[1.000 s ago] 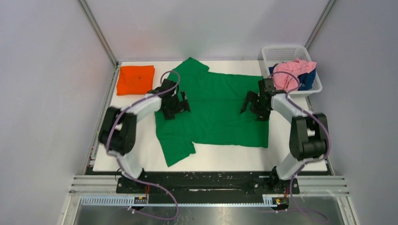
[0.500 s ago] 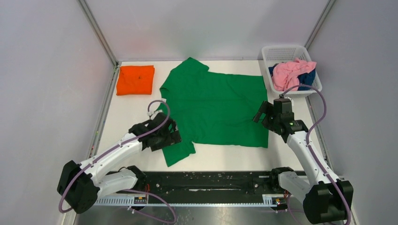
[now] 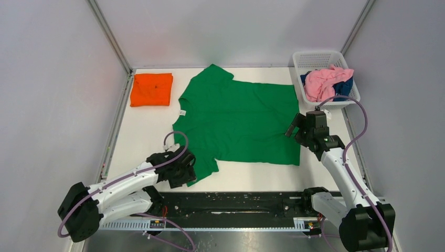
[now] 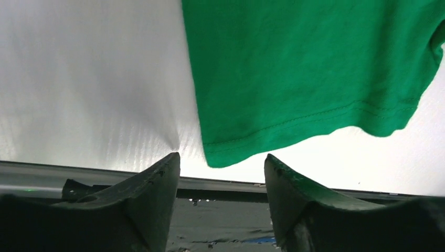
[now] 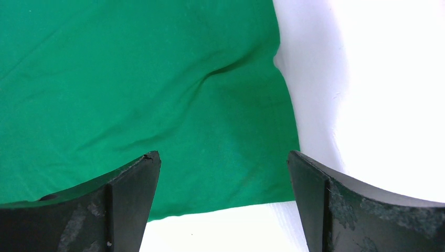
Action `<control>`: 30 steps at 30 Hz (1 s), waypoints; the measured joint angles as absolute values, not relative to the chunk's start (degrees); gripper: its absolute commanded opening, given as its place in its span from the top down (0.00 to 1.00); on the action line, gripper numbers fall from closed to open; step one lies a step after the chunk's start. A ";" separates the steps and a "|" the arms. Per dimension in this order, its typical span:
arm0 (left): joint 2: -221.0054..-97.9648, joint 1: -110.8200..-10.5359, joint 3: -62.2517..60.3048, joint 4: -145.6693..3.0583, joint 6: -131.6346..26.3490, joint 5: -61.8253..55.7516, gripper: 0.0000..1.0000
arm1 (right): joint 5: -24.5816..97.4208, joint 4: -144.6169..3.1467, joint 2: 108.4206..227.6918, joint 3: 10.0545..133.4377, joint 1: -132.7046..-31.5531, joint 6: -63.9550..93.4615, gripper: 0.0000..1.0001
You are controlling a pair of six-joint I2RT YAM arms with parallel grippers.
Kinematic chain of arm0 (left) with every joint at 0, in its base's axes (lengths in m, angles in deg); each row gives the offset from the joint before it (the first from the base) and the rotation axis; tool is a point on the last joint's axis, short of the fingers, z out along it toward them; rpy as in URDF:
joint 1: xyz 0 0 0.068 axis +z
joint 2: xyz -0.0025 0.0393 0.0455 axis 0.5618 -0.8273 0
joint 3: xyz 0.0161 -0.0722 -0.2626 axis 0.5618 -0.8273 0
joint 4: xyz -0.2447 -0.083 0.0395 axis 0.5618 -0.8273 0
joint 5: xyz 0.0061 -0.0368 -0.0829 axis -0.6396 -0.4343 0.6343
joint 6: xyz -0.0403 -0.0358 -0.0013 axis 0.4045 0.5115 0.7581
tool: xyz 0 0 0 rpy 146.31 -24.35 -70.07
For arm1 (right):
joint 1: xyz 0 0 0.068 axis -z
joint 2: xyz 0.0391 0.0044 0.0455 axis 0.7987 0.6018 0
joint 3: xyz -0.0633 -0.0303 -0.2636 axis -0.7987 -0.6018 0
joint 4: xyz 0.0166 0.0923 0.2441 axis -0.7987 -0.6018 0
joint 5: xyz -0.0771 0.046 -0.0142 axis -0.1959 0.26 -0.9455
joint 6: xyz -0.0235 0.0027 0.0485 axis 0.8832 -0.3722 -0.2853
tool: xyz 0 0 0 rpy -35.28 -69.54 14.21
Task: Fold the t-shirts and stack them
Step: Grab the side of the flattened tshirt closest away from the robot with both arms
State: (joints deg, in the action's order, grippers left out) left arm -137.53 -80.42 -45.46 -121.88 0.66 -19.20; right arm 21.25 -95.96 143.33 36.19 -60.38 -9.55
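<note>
Now that both arms have pulled back off the green shirt (image 3: 241, 118), spread flat on the bench (image 3: 141, 142), the left tool (image 3: 183, 167) hovers open at its near sleeve and the right tool (image 3: 293, 127) open at its hem edge, likely ready to fold.

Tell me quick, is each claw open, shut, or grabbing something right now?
Left claw: open, holding nothing, by a sleeve of the green shirt.
Right claw: open, holding nothing, above the green shirt.

A white table (image 3: 137, 137) stood evenly lit; pale grey walls (image 3: 231, 26) rose behind and beside it, a black rail (image 3: 236, 202) along its near edge.
</note>
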 measured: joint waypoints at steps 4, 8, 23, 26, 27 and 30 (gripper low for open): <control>-140.68 -80.48 -45.46 -119.30 0.75 -18.87 0.54 | 20.09 -96.01 143.18 36.19 -60.38 -9.85 0.00; -143.72 -80.59 -45.09 -117.88 0.38 -18.61 0.66 | 18.84 -96.40 142.87 36.19 -60.38 -10.07 0.00; -143.93 -81.01 -46.03 -113.92 -2.44 -15.86 1.00 | 18.17 -98.21 139.86 29.48 -60.38 -18.44 0.05; -141.09 -81.29 -47.45 -114.62 -2.42 -14.83 1.00 | 19.48 -98.87 138.77 25.94 -60.38 -19.80 0.08; -140.07 -81.40 -47.95 -114.86 -2.40 -14.48 1.00 | 19.65 -99.18 138.44 25.04 -60.38 -19.99 0.13; -137.40 -81.53 -49.29 -115.32 -2.20 -13.04 1.00 | 20.51 -99.81 137.02 21.70 -60.38 -20.87 0.23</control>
State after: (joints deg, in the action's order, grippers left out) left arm -137.40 -81.53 -49.29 -115.32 -2.20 -13.04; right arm 20.51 -99.81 137.02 21.70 -60.38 -20.87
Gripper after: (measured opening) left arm 0.021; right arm 0.849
